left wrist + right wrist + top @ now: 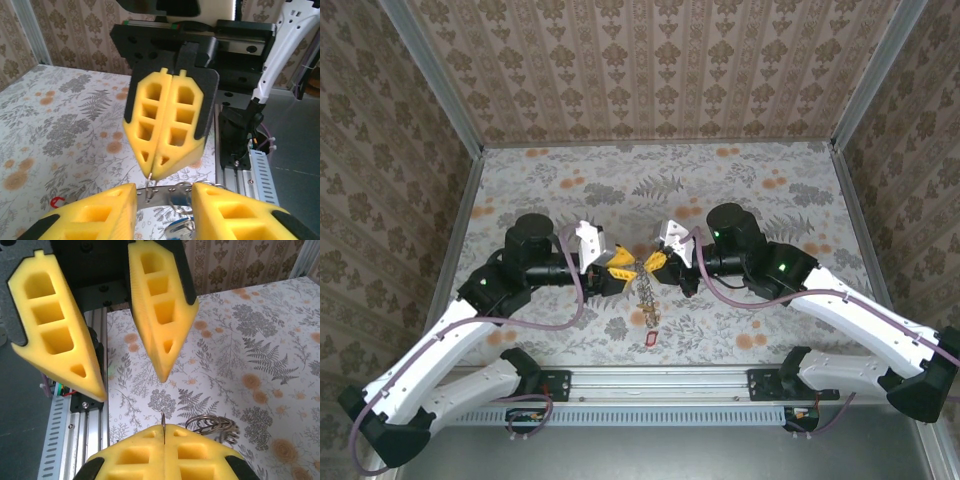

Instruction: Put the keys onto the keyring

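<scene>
My right gripper [648, 266] is shut on a thin metal end of the keyring [645, 292], whose chain hangs down toward the table. In the right wrist view the pinched metal sticks up from the closed right gripper [164, 429], with the keyring's silvery rings [212, 424] bunched beside it. My left gripper [631, 266] faces it, open. In the left wrist view the left gripper [164, 192] straddles the keyring's metal strip [172, 193] without closing on it. A blue-headed key [182, 231] hangs just below the rings. The red-headed key [652, 340] hangs at the lower end of the chain.
The flower-print tablecloth [770, 200] covers the table, with patterned walls round three sides. The aluminium rail [660, 385] carrying the arm bases runs along the near edge, close below the hanging chain. The right arm's black mount [240, 135] stands on the rail.
</scene>
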### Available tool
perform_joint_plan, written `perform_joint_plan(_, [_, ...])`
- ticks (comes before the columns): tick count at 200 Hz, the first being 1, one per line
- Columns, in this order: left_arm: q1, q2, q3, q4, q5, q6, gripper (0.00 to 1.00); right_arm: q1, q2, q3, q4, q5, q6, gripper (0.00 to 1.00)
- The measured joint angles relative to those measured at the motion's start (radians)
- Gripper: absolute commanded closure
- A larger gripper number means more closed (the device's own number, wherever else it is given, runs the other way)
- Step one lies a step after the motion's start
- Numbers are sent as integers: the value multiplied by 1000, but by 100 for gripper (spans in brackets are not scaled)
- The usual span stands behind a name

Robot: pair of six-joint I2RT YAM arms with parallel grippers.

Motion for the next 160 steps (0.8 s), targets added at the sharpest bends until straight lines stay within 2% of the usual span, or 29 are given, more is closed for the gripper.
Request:
perform_joint_plan(72, [-5, 61, -2, -2, -1, 3, 67, 34, 8, 32, -32, 11, -37, 100])
perform_joint_plan(101, [-19, 69, -2, -2, -1, 8, 77, 34, 8, 34, -35, 15, -49, 100])
perform_joint_plan(127, [-31, 68, -2, -3, -2, 16, 100, 34, 8, 34, -41, 19, -50, 100])
perform_joint_plan(160, [-31, 70, -2, -3, 1, 27, 100, 34, 0, 32, -46, 21, -52, 100])
